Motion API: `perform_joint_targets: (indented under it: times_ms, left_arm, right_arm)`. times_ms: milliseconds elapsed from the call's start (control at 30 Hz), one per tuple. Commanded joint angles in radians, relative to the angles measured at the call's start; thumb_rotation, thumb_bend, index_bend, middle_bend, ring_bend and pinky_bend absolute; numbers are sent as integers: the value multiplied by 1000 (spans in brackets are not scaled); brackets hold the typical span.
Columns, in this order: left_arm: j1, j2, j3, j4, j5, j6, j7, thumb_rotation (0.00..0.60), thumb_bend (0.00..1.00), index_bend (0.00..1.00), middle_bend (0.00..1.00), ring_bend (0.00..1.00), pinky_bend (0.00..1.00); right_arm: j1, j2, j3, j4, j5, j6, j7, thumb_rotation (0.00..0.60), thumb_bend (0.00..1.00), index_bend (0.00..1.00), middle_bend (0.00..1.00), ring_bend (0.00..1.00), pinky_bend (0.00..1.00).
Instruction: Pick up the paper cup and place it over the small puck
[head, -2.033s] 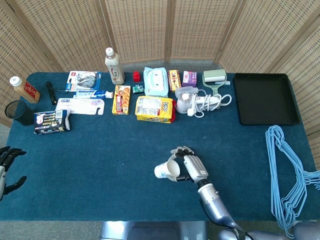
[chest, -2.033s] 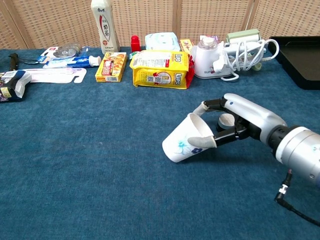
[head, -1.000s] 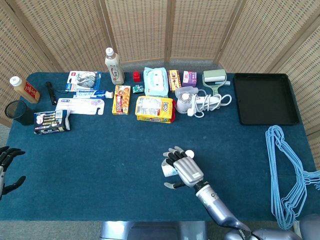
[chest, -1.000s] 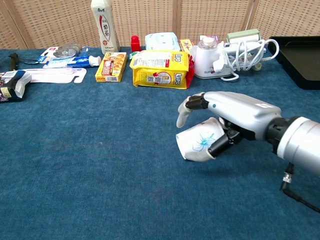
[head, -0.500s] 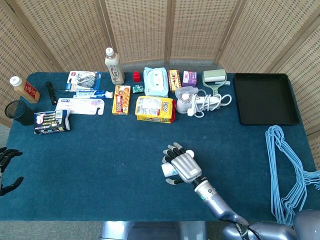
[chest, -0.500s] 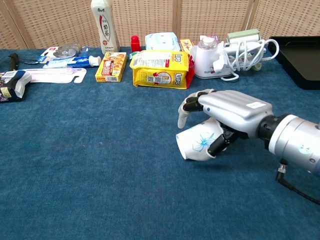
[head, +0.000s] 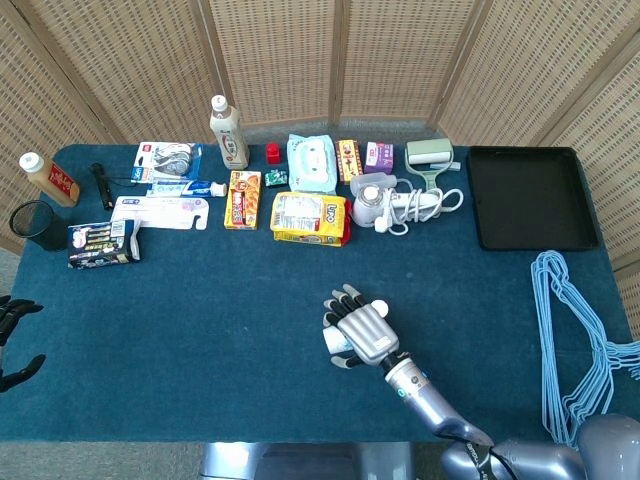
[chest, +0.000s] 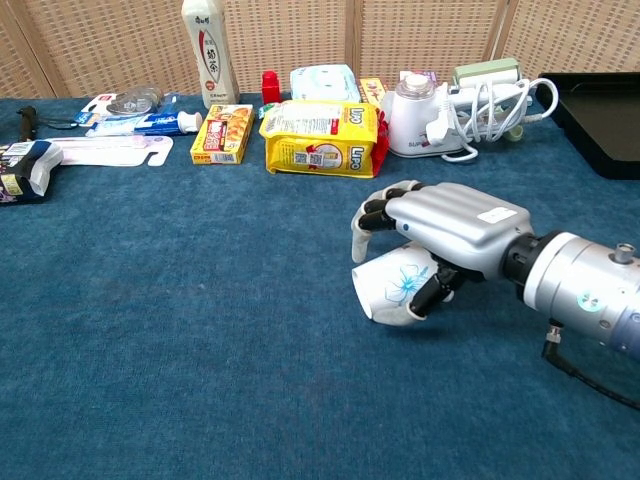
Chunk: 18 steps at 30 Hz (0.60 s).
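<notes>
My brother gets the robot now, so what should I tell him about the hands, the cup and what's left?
Right hand: holds the paper cup on its side, low over the blue table, mouth turned away from the camera.
Left hand: at the table's left edge, holding nothing.
Small puck: a white bit peeks out just behind the right hand.
Done: cup picked up.
Left: turn it mouth-down, set it over the puck, let go.

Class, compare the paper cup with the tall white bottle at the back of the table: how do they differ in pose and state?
The paper cup lies on its side; the tall white bottle stands upright. The right robot hand grips the cup; nothing touches the bottle. The cup is near the front, the bottle far back. Both are mostly white.
</notes>
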Motion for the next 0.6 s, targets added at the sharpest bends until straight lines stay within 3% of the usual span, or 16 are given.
perform_joint_targets:
  times_ms: [33,600]
  left_arm:
    - [2,0,1,3,-1,0,-2,600,179,281,280,157,177]
    - [3,0,3,8,2,-1,-21,600,179,282,280,157,177]
  right_arm:
    - [6,0,-1,11,-1,-5,-5,437,257,356,214,125,0]
    - [9,-6,-7,49,-24,18,10,436,257,471,245,166,6]
